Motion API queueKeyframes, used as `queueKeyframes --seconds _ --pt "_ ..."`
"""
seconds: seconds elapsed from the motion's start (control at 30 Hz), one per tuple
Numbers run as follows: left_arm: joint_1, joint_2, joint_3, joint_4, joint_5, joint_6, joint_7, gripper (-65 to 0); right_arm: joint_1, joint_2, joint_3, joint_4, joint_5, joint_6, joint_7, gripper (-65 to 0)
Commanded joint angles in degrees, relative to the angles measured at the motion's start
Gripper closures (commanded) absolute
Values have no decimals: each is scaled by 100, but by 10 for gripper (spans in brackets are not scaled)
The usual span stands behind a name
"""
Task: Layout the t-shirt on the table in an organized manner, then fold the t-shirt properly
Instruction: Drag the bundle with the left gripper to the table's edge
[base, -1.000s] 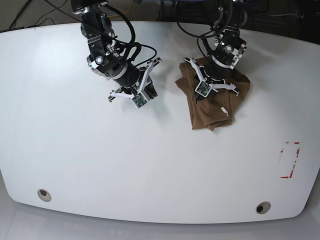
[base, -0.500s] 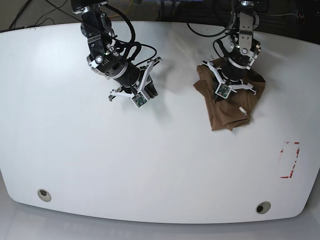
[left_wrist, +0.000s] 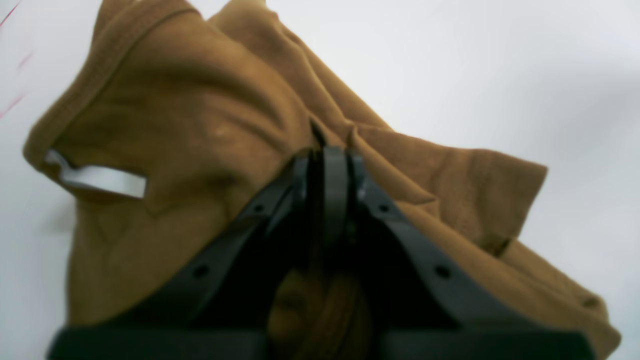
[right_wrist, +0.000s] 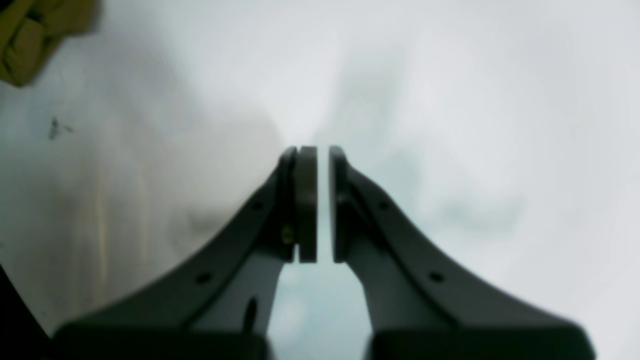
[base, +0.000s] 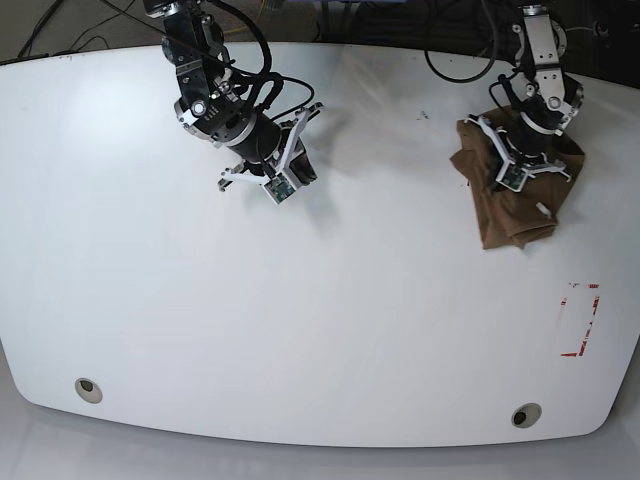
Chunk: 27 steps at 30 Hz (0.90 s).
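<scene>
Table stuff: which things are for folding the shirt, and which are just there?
For the job:
- t-shirt, bunched up
- table
- left gripper, shut on the shirt
- right gripper, holding nothing

Just there:
- red dashed mark
- two grey holes

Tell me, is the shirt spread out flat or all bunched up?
Bunched up. The shirt sits in a wrinkly heap on the table, with the left gripper pinching a fold of it.
</scene>
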Motion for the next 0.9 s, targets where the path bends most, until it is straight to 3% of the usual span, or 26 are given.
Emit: queueKeyframes --seconds 0.0,0.37,0.67,0.87 --pt "19 -249 -98 46 143 19 178 -22 -5 4 16 199 78 23 142 -30" --pt "19 -346 -414 635 -252 10 178 -22 -32 -14 16 243 78 5 142 -30" --pt "28 313 52 1048 -208 10 214 -22 -5 -14 16 251 78 5 142 -30" --pt "28 621 254 1048 -208 36 688 -22 3 -22 16 243 78 5 142 -30"
